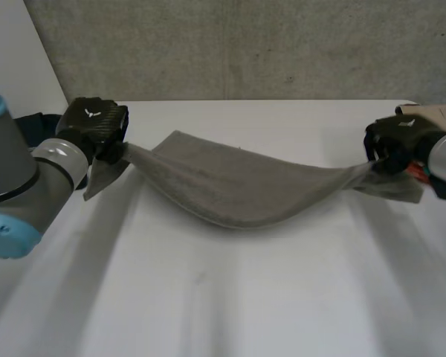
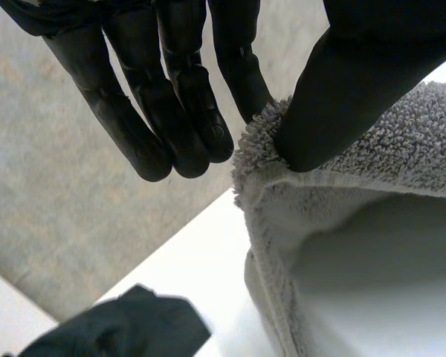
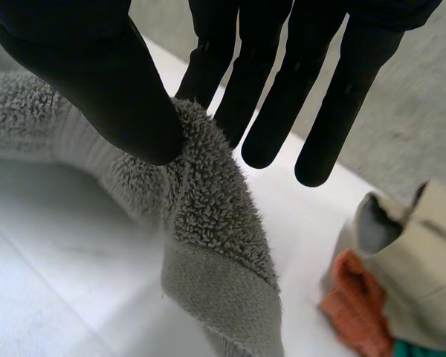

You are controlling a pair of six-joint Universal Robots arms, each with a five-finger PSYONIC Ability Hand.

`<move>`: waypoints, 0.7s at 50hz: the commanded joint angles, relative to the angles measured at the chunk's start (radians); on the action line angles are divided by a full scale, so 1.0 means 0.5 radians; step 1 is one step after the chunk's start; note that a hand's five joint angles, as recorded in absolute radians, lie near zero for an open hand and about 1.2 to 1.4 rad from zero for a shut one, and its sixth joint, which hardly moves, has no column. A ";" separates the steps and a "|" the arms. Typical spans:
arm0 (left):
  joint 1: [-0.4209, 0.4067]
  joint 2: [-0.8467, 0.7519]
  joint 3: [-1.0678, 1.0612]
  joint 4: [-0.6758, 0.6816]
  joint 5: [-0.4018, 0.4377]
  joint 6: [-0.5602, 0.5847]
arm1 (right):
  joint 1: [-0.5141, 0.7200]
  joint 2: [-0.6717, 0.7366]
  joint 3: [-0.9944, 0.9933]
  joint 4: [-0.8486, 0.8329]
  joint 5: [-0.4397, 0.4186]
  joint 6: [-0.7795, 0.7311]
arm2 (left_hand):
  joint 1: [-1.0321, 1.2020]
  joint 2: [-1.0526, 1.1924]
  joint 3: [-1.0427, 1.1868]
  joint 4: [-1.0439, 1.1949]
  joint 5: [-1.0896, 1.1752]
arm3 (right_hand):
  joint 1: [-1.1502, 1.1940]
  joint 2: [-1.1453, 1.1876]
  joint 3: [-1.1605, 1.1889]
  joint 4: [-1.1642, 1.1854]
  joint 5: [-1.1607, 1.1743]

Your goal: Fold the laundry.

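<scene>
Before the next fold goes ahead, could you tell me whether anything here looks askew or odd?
Nothing looks damaged or spilled. The grey towel sags in the middle between the left hand and the right hand, each pinching one end, and a loose flap hangs below the left hand.

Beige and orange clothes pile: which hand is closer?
Right. The right hand, pinching one end of the grey towel, is beside the pile; the left hand holds the other end, across the table.
</scene>
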 commanded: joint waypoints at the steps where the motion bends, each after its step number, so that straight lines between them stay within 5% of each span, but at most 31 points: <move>1: -0.070 0.256 -0.166 -0.007 0.077 -0.047 | -0.092 -0.147 -0.150 0.119 -0.062 0.080 | 0.496 0.400 0.414 0.403 0.487 | 0.522 0.428 0.411 0.399 0.475; 11: -0.159 0.296 -0.191 -0.047 0.024 -0.065 | 0.079 0.264 -0.770 -0.037 0.100 0.285 | 0.496 0.400 0.414 0.403 0.487 | 0.522 0.428 0.411 0.399 0.475; 19: -0.276 0.069 -0.160 -0.102 -0.015 -0.034 | 0.395 1.025 -1.184 -0.856 0.229 0.365 | 0.496 0.400 0.414 0.403 0.487 | 0.522 0.428 0.411 0.399 0.475; 20: -0.282 0.057 -0.154 -0.108 -0.028 -0.028 | 0.420 1.095 -1.193 -0.966 0.235 0.383 | 0.496 0.400 0.414 0.403 0.487 | -0.101 -0.195 -0.211 -0.224 -0.148; 21: -0.294 0.023 -0.138 -0.123 -0.055 -0.019 | 0.466 1.193 -1.209 -1.116 0.251 0.396 | 0.496 0.400 0.414 0.403 0.487 | -1.496 -1.590 -1.607 -1.620 -1.543; 23: -0.301 -0.005 -0.120 -0.142 -0.083 -0.013 | 0.500 1.276 -1.215 -1.252 0.254 0.387 | 0.496 0.400 0.414 0.403 0.487 | -1.921 -2.015 -2.032 -2.045 -1.968; 31: -0.344 0.011 -0.101 -0.228 -0.203 -0.022 | 0.478 0.885 -0.924 -0.959 0.704 0.396 | 0.496 0.400 0.414 0.403 0.487 | -1.921 -2.015 -2.032 -2.045 -1.968; 35: -0.356 0.047 -0.114 -0.237 -0.203 -0.028 | 0.451 0.578 -0.654 -0.652 0.687 0.417 | 0.496 0.400 0.414 0.403 0.487 | -1.921 -2.015 -2.032 -2.045 -1.968</move>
